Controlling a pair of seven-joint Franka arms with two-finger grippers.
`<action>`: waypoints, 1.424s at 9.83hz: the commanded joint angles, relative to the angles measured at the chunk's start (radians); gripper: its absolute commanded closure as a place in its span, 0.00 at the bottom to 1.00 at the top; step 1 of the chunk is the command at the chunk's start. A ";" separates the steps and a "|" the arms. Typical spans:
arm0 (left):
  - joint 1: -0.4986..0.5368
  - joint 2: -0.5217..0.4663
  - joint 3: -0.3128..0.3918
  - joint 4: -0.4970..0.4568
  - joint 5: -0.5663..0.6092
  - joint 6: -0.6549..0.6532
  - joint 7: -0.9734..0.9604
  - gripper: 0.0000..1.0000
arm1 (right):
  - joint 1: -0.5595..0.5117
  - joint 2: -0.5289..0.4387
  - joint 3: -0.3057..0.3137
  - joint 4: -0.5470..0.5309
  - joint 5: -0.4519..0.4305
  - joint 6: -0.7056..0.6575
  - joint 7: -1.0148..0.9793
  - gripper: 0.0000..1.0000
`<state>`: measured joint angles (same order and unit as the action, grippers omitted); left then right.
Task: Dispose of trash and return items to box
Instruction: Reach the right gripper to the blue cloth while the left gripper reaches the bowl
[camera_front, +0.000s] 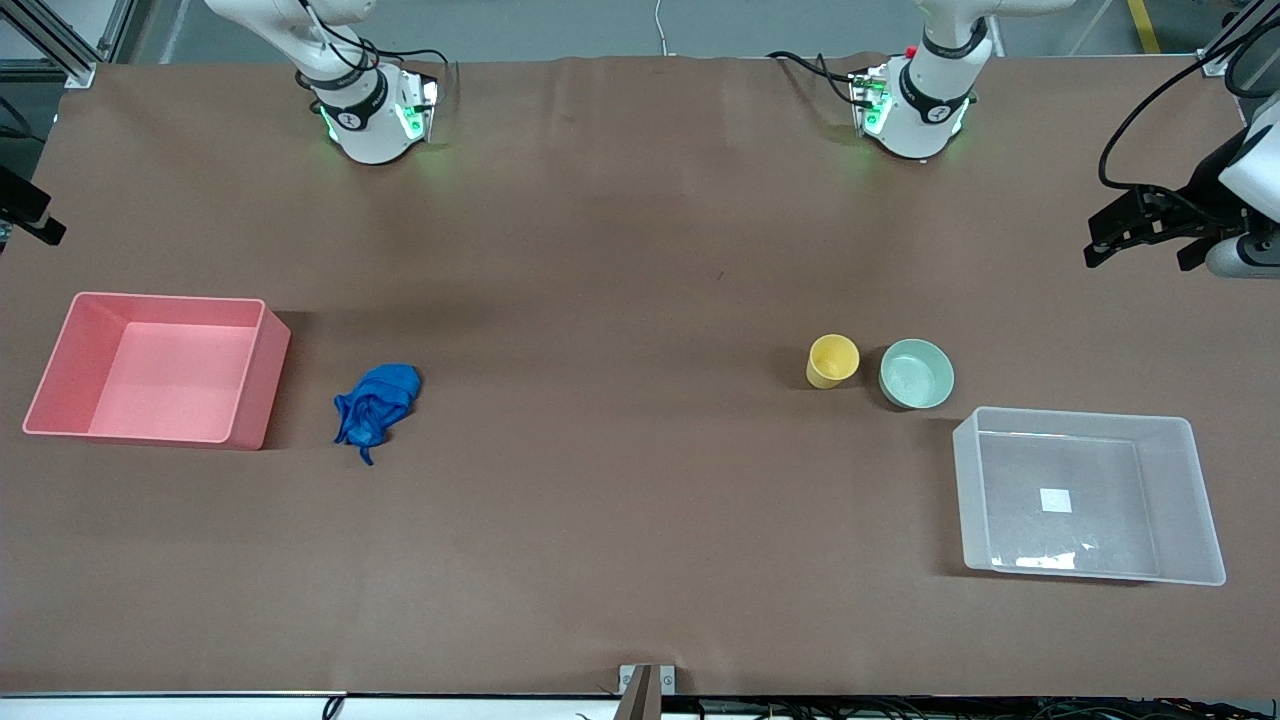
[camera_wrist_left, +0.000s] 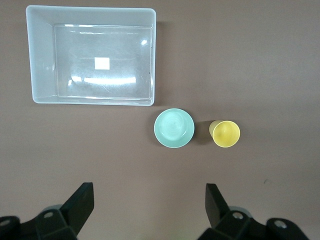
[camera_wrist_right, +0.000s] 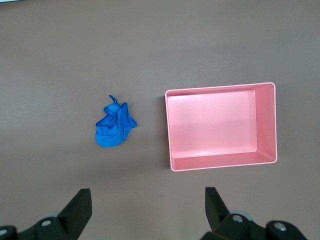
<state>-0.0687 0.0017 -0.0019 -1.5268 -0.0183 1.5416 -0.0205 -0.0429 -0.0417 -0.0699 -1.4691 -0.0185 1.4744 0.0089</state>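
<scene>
Nothing grabbed yet: blue wad sits just beside the pink bin toward the right arm's end of the table. Right gripper hangs wide above it, so I'd drop straight down and pinch its bulk. Cup and bowl wait by the clear box; left gripper also wide, high over them.

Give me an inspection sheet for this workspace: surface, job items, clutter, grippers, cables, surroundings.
Surface: brown mat covers the table, faint creases, no spills seen.
Job's things: blue wad on the mat beside the pink bin, apart from it. Yellow cup and green bowl upright, side by side, apart. Clear box nearer the front camera than the bowl, holding only its white label.
Clutter: nothing seen.
Grippers: left gripper open, high over the mat near cup and bowl; right gripper open, high over the mat near wad and pink bin. Neither holds anything.
Cables: black leads at both arm bases.
Surroundings: metal frame at a table corner.
</scene>
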 joint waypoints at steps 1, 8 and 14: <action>0.004 0.021 -0.001 -0.058 -0.002 0.037 -0.006 0.00 | -0.014 0.025 0.012 0.010 -0.006 -0.006 -0.021 0.00; 0.024 0.066 0.005 -0.678 -0.005 0.718 -0.006 0.00 | 0.061 0.284 0.142 -0.290 -0.003 0.474 0.120 0.00; 0.017 0.314 -0.010 -0.740 -0.003 0.946 -0.007 0.00 | 0.069 0.488 0.140 -0.562 -0.087 0.993 0.118 0.00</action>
<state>-0.0529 0.2481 -0.0081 -2.2641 -0.0182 2.4246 -0.0211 0.0371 0.4325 0.0645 -2.0034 -0.0675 2.4174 0.1128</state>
